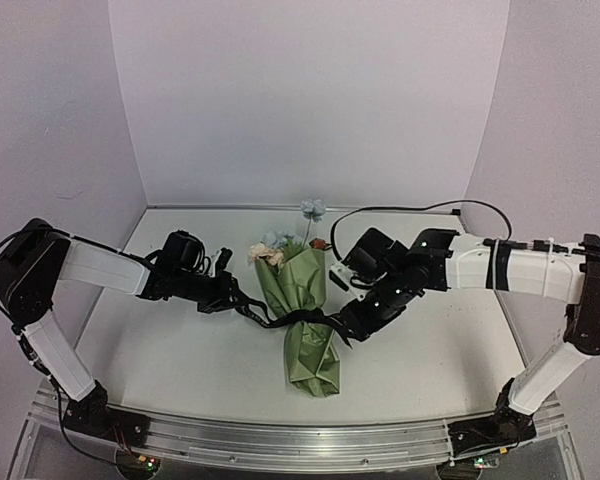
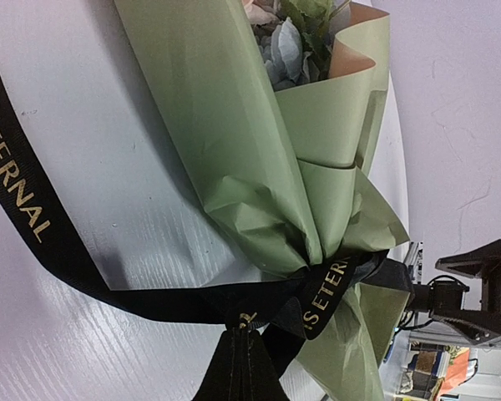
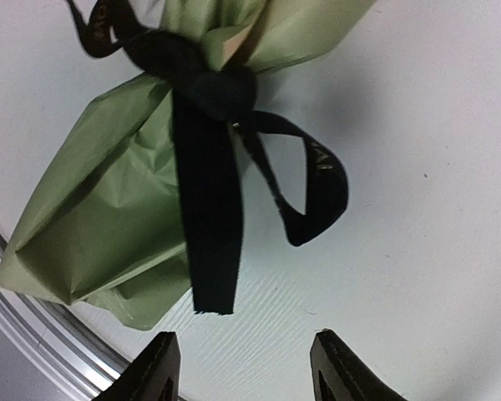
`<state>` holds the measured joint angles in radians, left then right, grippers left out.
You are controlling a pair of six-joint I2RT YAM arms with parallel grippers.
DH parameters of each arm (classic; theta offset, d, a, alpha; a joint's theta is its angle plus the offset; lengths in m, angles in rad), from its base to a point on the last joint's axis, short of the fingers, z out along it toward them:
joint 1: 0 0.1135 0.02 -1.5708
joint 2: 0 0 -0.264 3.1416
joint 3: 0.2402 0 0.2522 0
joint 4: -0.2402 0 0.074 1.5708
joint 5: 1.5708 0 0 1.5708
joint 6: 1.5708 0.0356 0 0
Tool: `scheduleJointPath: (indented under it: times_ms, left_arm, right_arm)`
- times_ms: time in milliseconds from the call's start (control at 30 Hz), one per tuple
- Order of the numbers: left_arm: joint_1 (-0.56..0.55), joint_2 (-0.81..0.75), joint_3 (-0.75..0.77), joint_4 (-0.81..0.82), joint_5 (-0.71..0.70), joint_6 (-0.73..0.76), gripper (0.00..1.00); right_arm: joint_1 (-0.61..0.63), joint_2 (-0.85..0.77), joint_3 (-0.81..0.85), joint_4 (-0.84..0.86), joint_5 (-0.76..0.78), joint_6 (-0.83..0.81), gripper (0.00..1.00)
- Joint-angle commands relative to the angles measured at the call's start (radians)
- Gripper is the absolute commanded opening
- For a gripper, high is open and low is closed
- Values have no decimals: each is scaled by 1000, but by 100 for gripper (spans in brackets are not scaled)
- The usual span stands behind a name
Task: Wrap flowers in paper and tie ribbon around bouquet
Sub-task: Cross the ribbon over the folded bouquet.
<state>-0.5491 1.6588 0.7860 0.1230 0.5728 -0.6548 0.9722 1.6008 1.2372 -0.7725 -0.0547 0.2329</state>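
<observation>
The bouquet lies mid-table, an olive-green paper cone with the flowers showing at its far, wide end. The black ribbon is tied round its waist. My left gripper is just left of the waist and shut on the ribbon, pinched at its closed tips. My right gripper sits just right of the knot. In the right wrist view my right gripper is open and holds nothing. The ribbon's cut tail and a loop hang loose just beyond its fingertips.
One pale blue bloom sticks out on a long stem from the cone's wide end. The table's metal front rail runs close below the cone's narrow end and shows as the rail in the right wrist view. White walls close in the back and both sides.
</observation>
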Motion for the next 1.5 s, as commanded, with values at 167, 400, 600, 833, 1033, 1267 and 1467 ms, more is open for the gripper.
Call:
scheduleJointPath:
  times_ms: [167, 400, 600, 833, 1033, 1267, 1467]
  left_arm:
    - [-2, 4, 43, 5, 0, 0, 0]
    - [-2, 4, 43, 1, 2, 0, 0]
    - [-2, 6, 36, 11, 2, -8, 0]
    - [-3, 7, 5, 64, 30, -39, 15]
    - [-7, -4, 11, 50, 22, -28, 41]
    - [-8, 1, 53, -53, -31, 22, 56]
    - [-12, 28, 78, -74, -4, 35, 57]
  right_arm:
    - [36, 110, 22, 15, 20, -92, 55]
    - [52, 176, 63, 29, 73, -96, 45]
    - [61, 164, 60, 41, 149, -93, 22]
    - [63, 107, 4, 38, 174, -70, 0]
    - [63, 54, -37, 20, 204, -52, 0]
    - [63, 18, -71, 7, 226, -39, 0]
    - [64, -2, -90, 3, 226, -30, 0]
